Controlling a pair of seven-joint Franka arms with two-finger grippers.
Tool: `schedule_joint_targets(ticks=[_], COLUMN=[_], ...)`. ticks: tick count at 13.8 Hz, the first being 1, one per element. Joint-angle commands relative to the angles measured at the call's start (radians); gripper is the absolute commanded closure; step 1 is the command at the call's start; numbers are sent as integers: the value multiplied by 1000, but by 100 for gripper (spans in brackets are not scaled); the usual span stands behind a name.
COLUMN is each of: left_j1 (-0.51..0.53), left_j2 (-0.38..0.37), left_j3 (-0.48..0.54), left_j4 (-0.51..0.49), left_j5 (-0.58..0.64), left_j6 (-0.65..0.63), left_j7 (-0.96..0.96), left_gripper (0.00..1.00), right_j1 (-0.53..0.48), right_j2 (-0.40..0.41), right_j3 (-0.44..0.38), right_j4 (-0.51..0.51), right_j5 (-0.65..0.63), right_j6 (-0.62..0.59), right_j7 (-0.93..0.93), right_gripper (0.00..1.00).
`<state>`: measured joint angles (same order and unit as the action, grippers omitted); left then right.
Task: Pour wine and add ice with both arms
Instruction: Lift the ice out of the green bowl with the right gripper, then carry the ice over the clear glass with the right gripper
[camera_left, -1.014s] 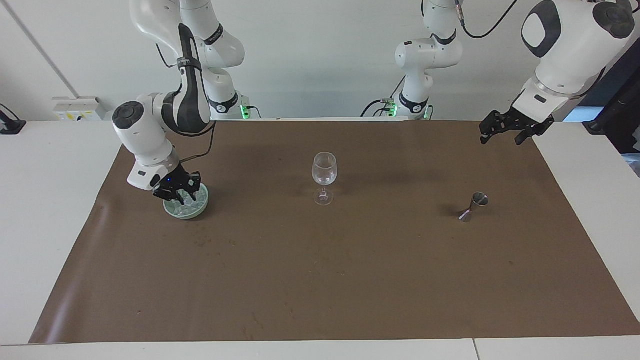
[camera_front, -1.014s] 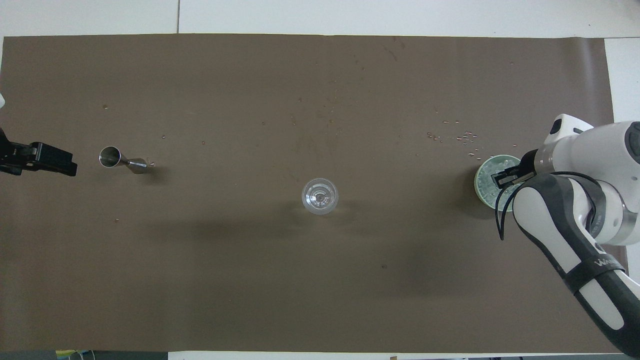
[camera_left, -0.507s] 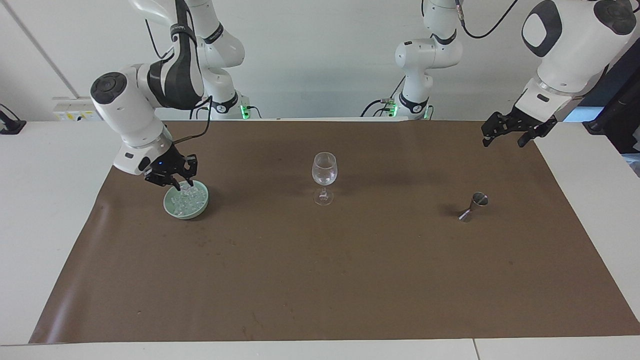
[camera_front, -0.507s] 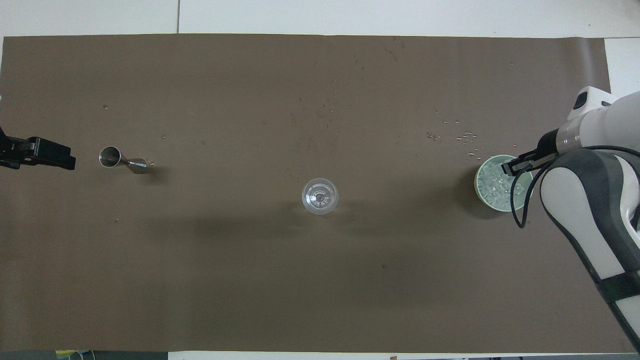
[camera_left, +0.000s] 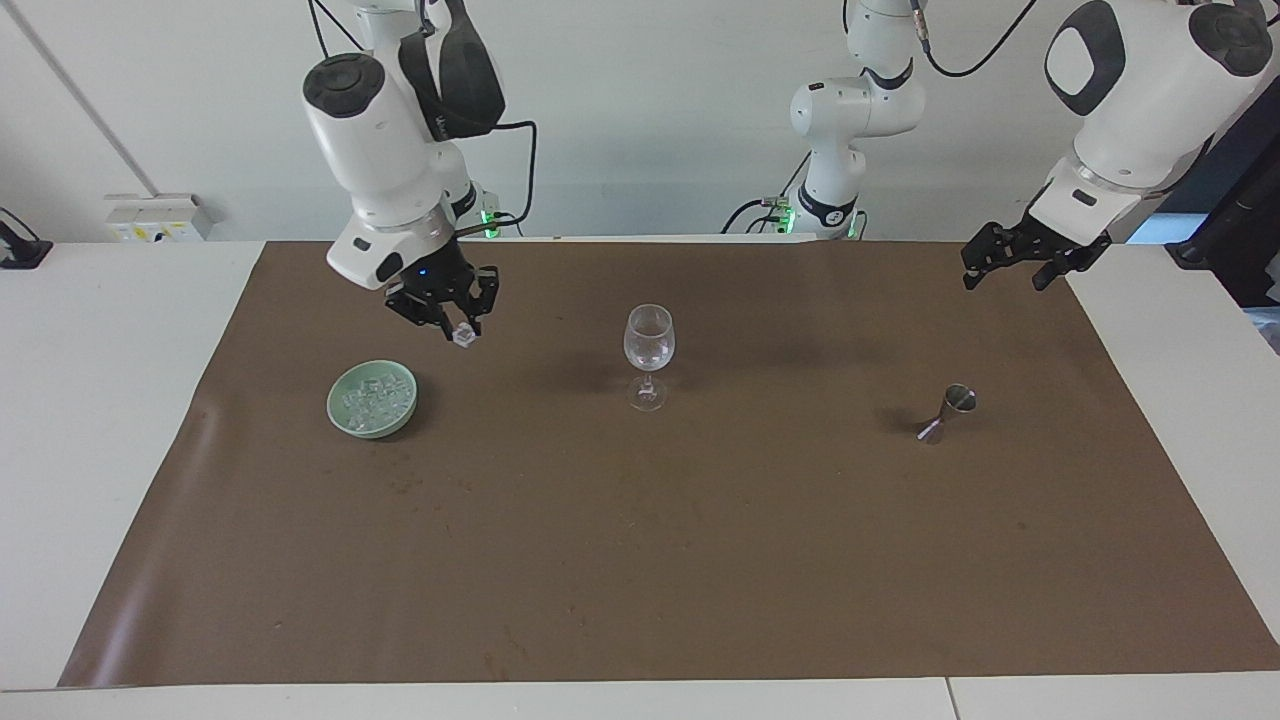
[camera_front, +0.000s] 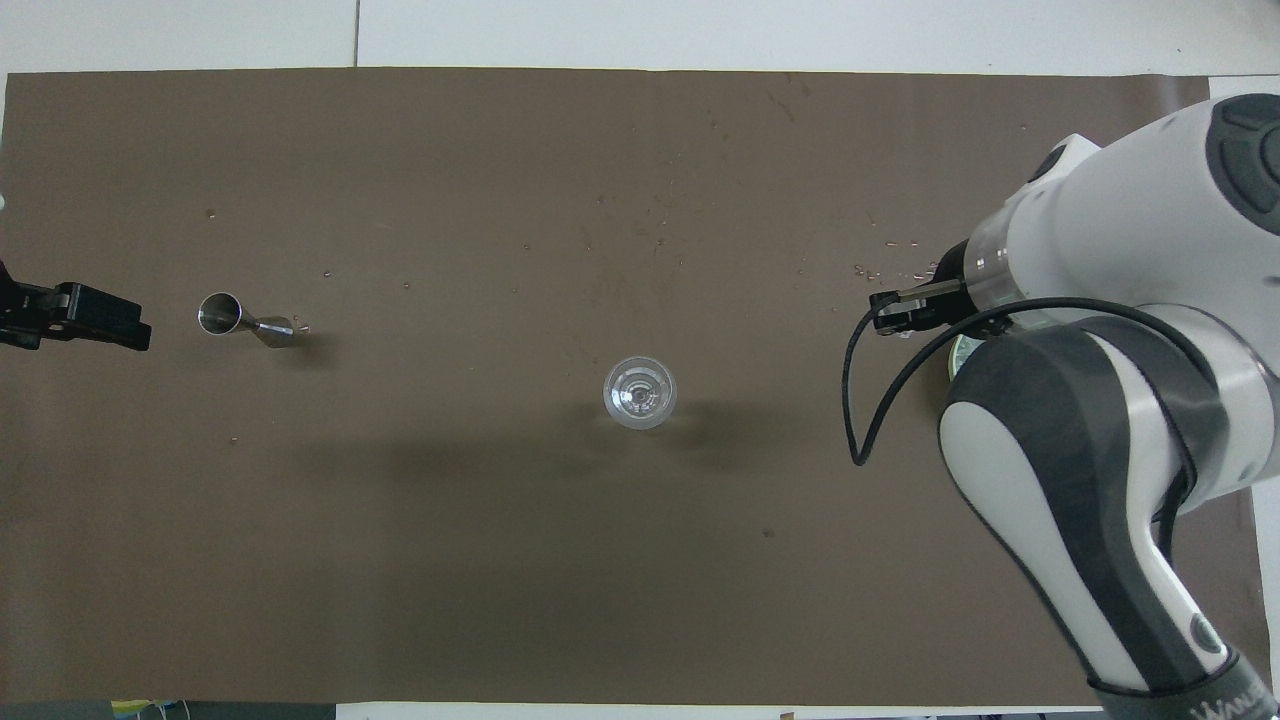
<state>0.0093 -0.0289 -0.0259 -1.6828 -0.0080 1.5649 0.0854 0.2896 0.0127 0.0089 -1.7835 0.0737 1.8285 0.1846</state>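
My right gripper (camera_left: 460, 330) is shut on one small clear ice cube (camera_left: 463, 338) and holds it in the air over the brown mat, between the pale green bowl (camera_left: 334, 411) and the clear stemmed wine glass (camera_left: 649, 355). A heap of ice (camera_left: 375, 399) lies in the bowl. In the overhead view the right gripper (camera_front: 893, 322) shows and the right arm hides nearly all of the bowl. The wine glass (camera_front: 640, 392) stands upright mid-mat. My left gripper (camera_left: 1003, 279) waits open and empty over the mat's edge at the left arm's end.
A small metal jigger (camera_left: 945, 413) stands on the mat toward the left arm's end; it also shows in the overhead view (camera_front: 240, 320), close to the left gripper (camera_front: 100, 318). Small specks (camera_front: 925, 272) lie on the brown mat (camera_left: 640, 560) beside the bowl.
My right gripper has risen out of the bowl with an ice cube and moved toward the wine glass. The left arm has barely moved.
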Motion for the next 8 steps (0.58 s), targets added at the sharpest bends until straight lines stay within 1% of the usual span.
schedule_joint_targets(ticks=[1,5,8], left_j1=[8,8,8], left_j2=[-22,-22,-22], left_j3=[-8,-6,-8], left_j4=[-21,-21,-21], left_j5=[19,19,19], left_j6=[0,-6,0], left_j7=[-4,-6,-6], left_gripper=[0,0,0], right_j1=[87,198,281], right_j2=[18,20,61], right_j3=[-3,2,0], right_j4=[41,36,35], right_j5=[14,63,63], right_j6=[1,99,205], right_j7=[160,332,444], right_gripper=[100,100,100])
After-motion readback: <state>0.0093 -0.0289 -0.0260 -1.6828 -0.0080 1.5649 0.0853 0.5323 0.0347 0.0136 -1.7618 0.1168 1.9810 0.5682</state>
